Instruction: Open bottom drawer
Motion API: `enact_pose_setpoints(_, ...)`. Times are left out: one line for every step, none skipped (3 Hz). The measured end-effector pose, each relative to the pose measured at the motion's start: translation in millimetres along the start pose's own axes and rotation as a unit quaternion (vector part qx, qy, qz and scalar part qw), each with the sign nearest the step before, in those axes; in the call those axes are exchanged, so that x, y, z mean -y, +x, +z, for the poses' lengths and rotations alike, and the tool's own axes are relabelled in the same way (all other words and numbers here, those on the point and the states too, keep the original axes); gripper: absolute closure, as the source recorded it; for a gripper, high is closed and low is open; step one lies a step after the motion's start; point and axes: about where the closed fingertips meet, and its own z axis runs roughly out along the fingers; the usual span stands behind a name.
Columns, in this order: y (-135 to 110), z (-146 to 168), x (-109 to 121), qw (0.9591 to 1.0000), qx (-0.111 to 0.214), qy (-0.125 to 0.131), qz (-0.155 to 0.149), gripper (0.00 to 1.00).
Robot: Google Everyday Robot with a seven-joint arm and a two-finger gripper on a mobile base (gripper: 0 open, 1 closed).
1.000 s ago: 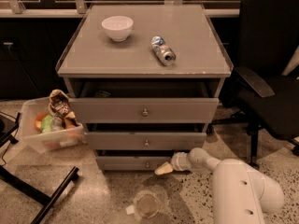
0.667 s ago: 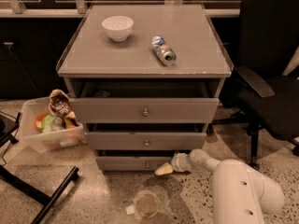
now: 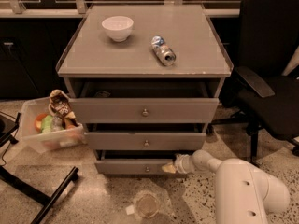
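The bottom drawer (image 3: 135,166) is the lowest, shortest grey front of the cabinet, with a small round metal knob (image 3: 147,169) at its centre. It stands pulled out a little, with a dark gap above its front. My gripper (image 3: 169,167) is at the end of the white arm (image 3: 243,185) that comes in from the lower right. Its pale tip rests against the right part of the drawer front, right of the knob.
The middle drawer (image 3: 145,140) and top drawer (image 3: 144,109) also stand slightly out. A white bowl (image 3: 117,27) and a can (image 3: 163,51) lie on the cabinet top. A clear bin of snacks (image 3: 49,125) stands left, a black chair (image 3: 268,78) right, a clear cup (image 3: 146,205) on the floor.
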Motion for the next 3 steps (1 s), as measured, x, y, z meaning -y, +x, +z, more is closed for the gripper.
enact_pose_setpoints(-3.4, -3.9, -0.7, 1.0000, 0.000, 0.000, 0.000, 0.59)
enact_pose_setpoints(-6.2, -7.0, -1.0, 1.0000, 0.000, 0.000, 0.000, 0.57)
enact_pose_setpoints(-6.7, -8.5, -1.0, 1.0000, 0.000, 0.000, 0.000, 0.57)
